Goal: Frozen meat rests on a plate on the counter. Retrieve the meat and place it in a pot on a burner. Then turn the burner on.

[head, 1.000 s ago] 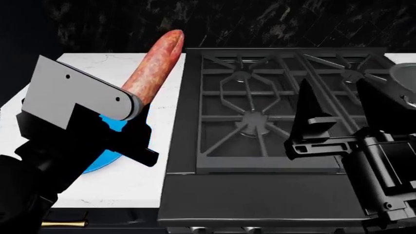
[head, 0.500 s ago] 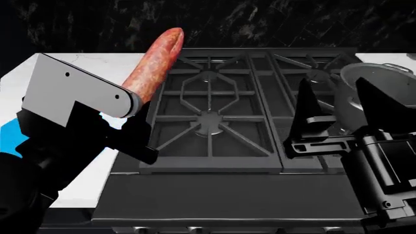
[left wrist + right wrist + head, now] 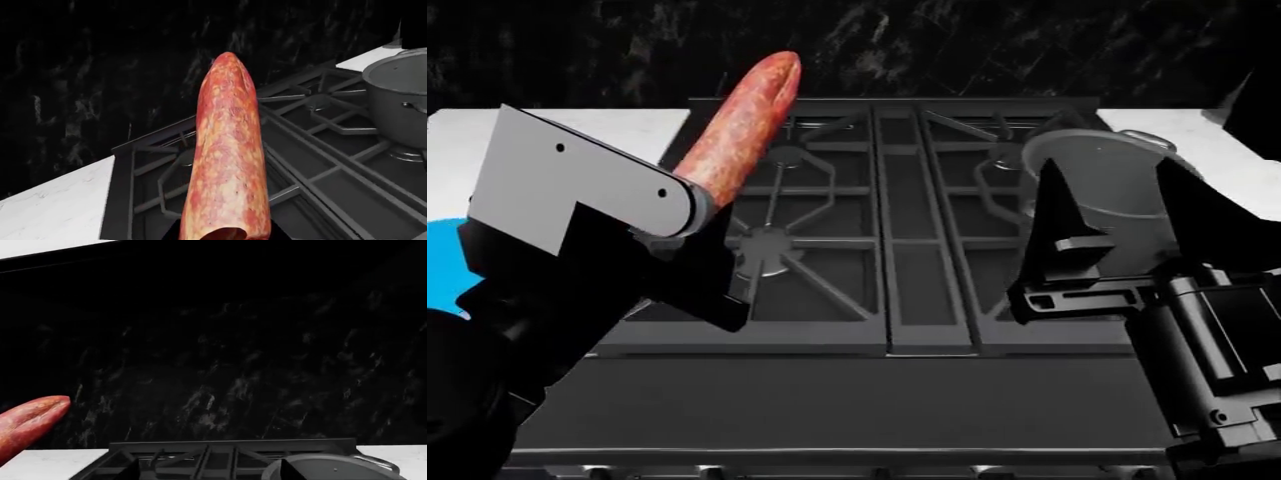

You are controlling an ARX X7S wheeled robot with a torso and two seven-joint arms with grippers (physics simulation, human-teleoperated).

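Black stove fills the scene; left gripper (image 3: pixel 701 215) pinches the meat (image 3: pixel 738 126) at its base, stiff, probably slippery; right gripper (image 3: pixel 1121 240) spread.

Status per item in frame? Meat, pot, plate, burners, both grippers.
Reddish-brown mottled sausage log: lifted, tilted up over the stove, off the plate.
Dark grey metal stockpot: upright on a right-side burner, no lid, nothing visible inside.
Bright blue plate: on the white counter, mostly out of frame.
Front-left burner: no flame visible.
Left gripper: shut on the sausage.
Right gripper: open, empty.
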